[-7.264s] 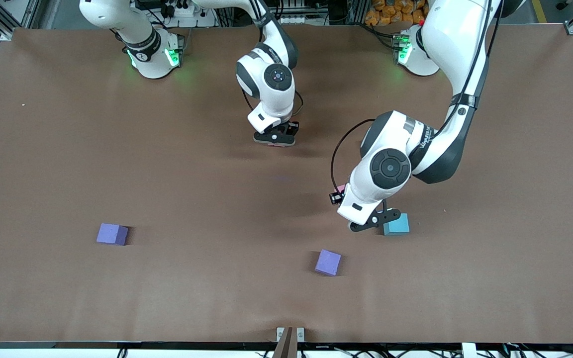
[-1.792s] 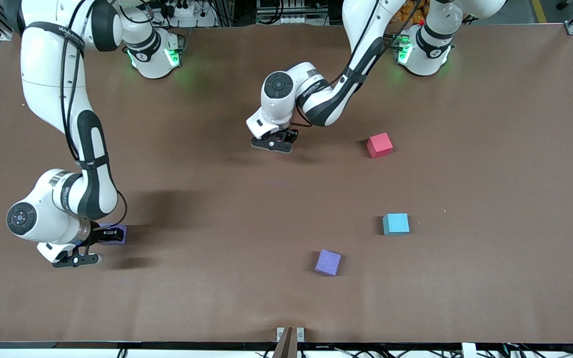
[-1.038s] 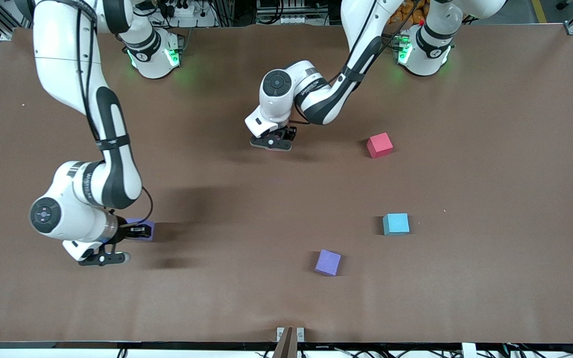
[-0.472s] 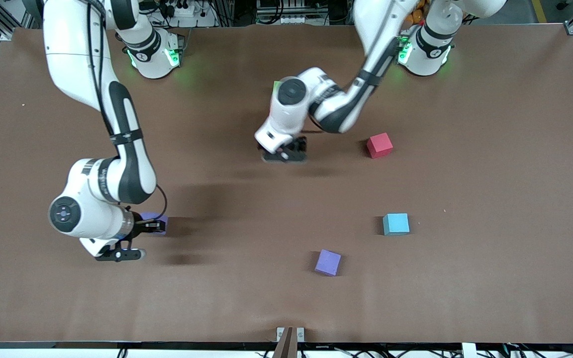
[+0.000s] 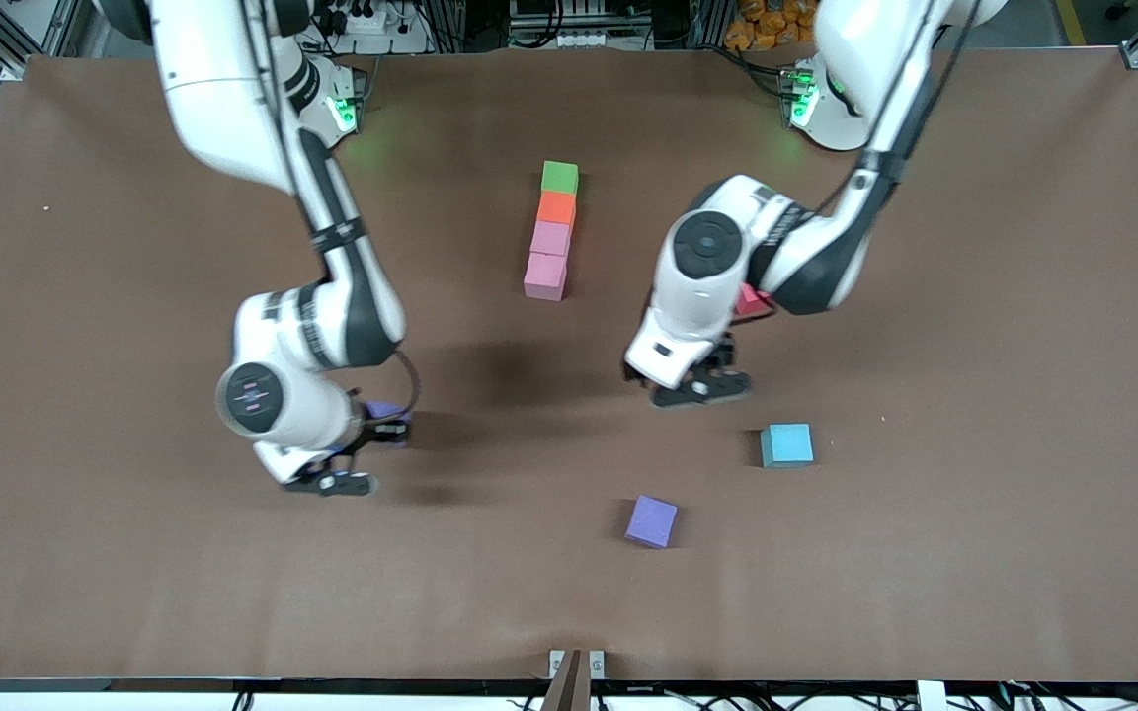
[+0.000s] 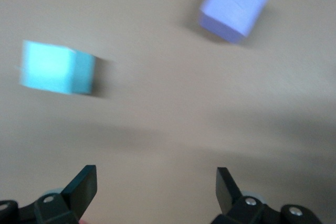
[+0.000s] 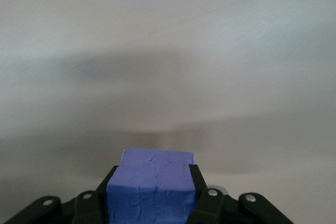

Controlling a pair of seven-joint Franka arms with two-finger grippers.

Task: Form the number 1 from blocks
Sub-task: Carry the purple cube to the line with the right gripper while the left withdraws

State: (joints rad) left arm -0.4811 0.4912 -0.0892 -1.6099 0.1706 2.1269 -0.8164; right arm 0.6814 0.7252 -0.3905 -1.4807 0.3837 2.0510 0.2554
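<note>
Four blocks lie in a straight row on the bench, in the middle part toward the robots' bases. The green block (image 5: 560, 177) is the one farthest from the front camera. After it comes the orange block (image 5: 556, 207), then the first pink block (image 5: 550, 238), and the second pink block (image 5: 544, 276) is the nearest one. Each block touches its neighbour, and the row leans a little, so the pink end sits slightly more toward the right arm's end of the bench.

A fifth block, the purple block (image 5: 386, 409), is clamped between the jaws of the right gripper (image 5: 362, 449). In the right wrist view this purple block (image 7: 152, 187) fills the gap between the two black fingers. The gripper is over bare bench, toward the right arm's end, and its shadow falls on the brown surface beside it.

A second purple cube (image 5: 651, 520) lies alone, nearer to the front camera than all other things. In the left wrist view it is the blurred purple cube (image 6: 234, 6).

The left gripper (image 5: 697, 385) is over the bench, between the row and the cyan cube (image 5: 786, 444). Its jaws stand wide apart and hold nothing; the left wrist view shows both fingertips (image 6: 84, 184) with only bare bench between them, and the cyan cube (image 6: 56, 67) is well apart from them.

A red cube (image 5: 753, 300) is mostly hidden under the left arm's wrist.
</note>
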